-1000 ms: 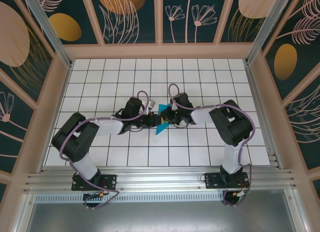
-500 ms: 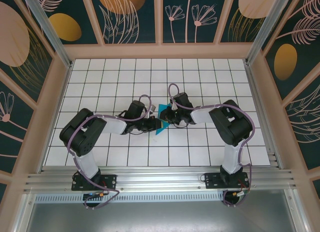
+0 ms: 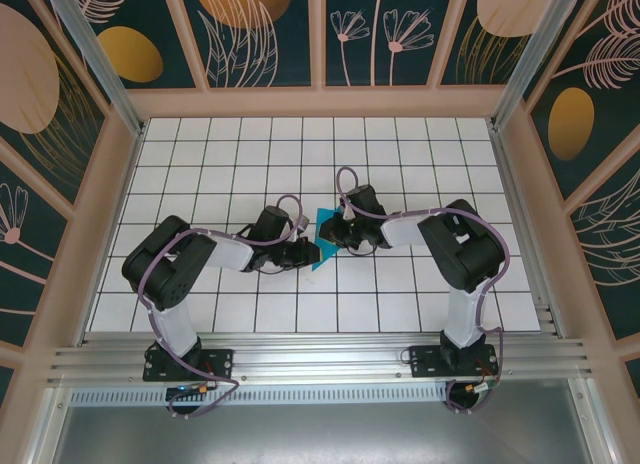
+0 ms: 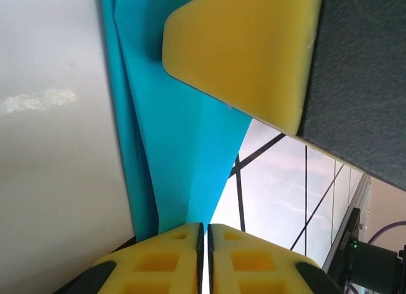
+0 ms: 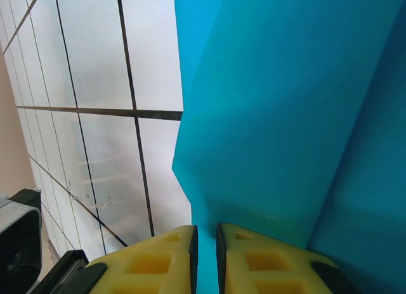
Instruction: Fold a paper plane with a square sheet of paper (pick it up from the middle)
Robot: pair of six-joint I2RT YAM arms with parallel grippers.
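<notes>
The square sheet of paper (image 3: 322, 246) is a folded, creased teal shape lying on the white table between both grippers near the middle. My left gripper (image 3: 309, 250) reaches in from the left and is slightly open at the paper's lower edge. In the left wrist view the paper (image 4: 184, 148) narrows down into the left gripper (image 4: 203, 229), and one yellow finger (image 4: 241, 53) of the right gripper presses on it from above. My right gripper (image 3: 336, 236) comes from the right. In the right wrist view, the right gripper (image 5: 204, 234) is slightly open over the paper (image 5: 279, 116).
The white gridded table (image 3: 400, 154) spreads out on all sides of the two arms. Patterned enclosure walls (image 3: 260, 34) surround it. An aluminium rail (image 3: 320, 362) runs along the near edge by the arm bases.
The left arm has swung its elbow to the right and its jaws have closed a little at the paper. The teal paper has hardly moved. The right arm has held still.
</notes>
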